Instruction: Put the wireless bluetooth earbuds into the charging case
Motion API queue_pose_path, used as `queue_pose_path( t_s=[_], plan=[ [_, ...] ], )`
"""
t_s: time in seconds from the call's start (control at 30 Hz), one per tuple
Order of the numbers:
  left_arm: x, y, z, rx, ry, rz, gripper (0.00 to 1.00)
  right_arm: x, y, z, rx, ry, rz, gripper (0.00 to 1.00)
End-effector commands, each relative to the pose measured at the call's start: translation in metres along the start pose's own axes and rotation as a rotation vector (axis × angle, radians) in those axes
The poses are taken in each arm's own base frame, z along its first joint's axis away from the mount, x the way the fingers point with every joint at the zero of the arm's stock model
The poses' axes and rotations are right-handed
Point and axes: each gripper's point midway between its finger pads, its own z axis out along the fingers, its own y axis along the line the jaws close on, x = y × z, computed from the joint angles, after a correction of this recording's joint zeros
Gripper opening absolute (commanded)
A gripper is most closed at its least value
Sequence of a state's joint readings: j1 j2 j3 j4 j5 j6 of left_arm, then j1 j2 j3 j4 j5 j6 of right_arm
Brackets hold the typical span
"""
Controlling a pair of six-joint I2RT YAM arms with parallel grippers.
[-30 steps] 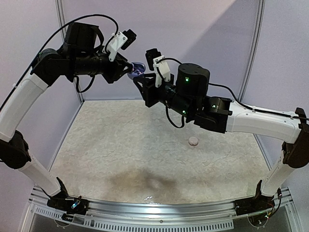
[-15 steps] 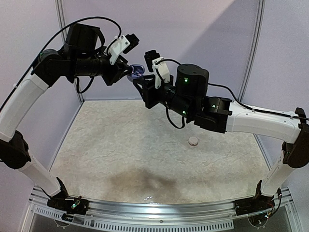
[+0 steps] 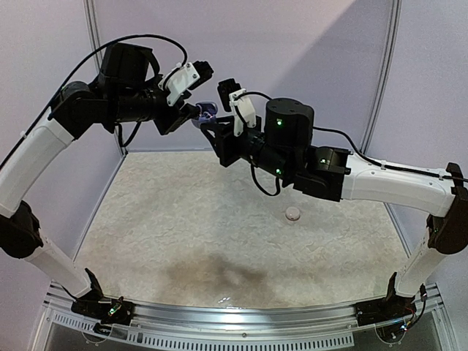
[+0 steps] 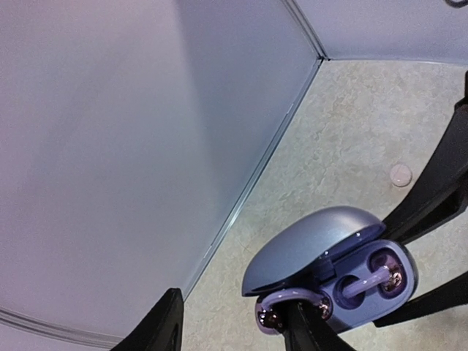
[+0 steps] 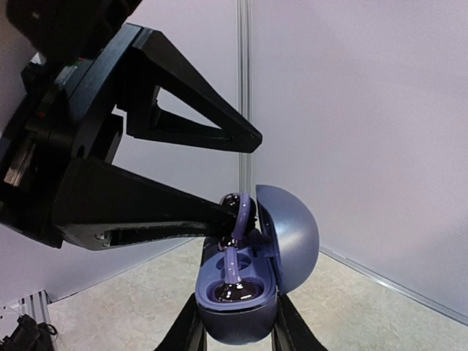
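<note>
Table (image 3: pixel 183 219): pale textured top filling the lower half of the overhead frame; both arms meet in mid-air at upper centre.
Right gripper (image 5: pixel 234 325): clenched on the charging case (image 4: pixel 311 245), one finger on each side of the body, lid swung open.
Left gripper (image 4: pixel 234 314): jaws spread and grasping nothing; one fingertip just touches the second earbud (image 5: pixel 240 208).
Change: left jaws have widened within the last second, which I read as a release.
Seated earbud (image 5: pixel 232 281): down in its well.
Second earbud: at the rim of the case near the hinge; seems not fully home and may want a press.
Whitish piece (image 3: pixel 293 213): alone on the table, right of centre; what it is I cannot tell.
</note>
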State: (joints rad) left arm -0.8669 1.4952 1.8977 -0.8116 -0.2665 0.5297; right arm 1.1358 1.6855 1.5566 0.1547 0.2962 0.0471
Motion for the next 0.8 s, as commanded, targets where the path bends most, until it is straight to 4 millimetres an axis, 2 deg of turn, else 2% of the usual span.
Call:
queue_pose_path(
  t_s=[0.0,0.57,0.77],
  plan=[
    [0.012,-0.032,-0.001,0.104,0.038,0.081,0.49,-0.044,-0.005,-0.005,-0.005,-0.135,0.065,0.0],
    [0.012,-0.04,-0.008,0.144,0.008,0.134,0.52,-0.044,-0.007,-0.006,-0.012,-0.142,0.086,0.0],
    [0.006,-0.033,-0.012,0.127,-0.007,0.112,0.52,-0.04,-0.006,-0.007,-0.017,-0.135,0.067,0.0]
  ],
)
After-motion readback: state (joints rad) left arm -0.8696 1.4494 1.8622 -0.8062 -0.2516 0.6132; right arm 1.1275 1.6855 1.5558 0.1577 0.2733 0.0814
